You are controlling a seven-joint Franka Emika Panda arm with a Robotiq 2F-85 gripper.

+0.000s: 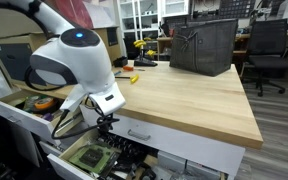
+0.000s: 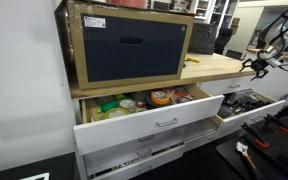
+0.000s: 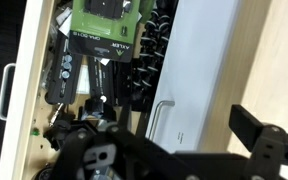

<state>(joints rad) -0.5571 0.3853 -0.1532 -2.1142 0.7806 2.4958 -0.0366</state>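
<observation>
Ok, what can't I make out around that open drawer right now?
Green-labelled black tool pack: cut off by wrist view's top edge, print too small.
Open white metal drawer: contents in an exterior view partly hidden by the white robot arm.

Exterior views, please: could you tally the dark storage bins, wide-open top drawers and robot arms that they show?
Dark storage bins: 1
Wide-open top drawers: 1
Robot arms: 1
Total: 3
</observation>
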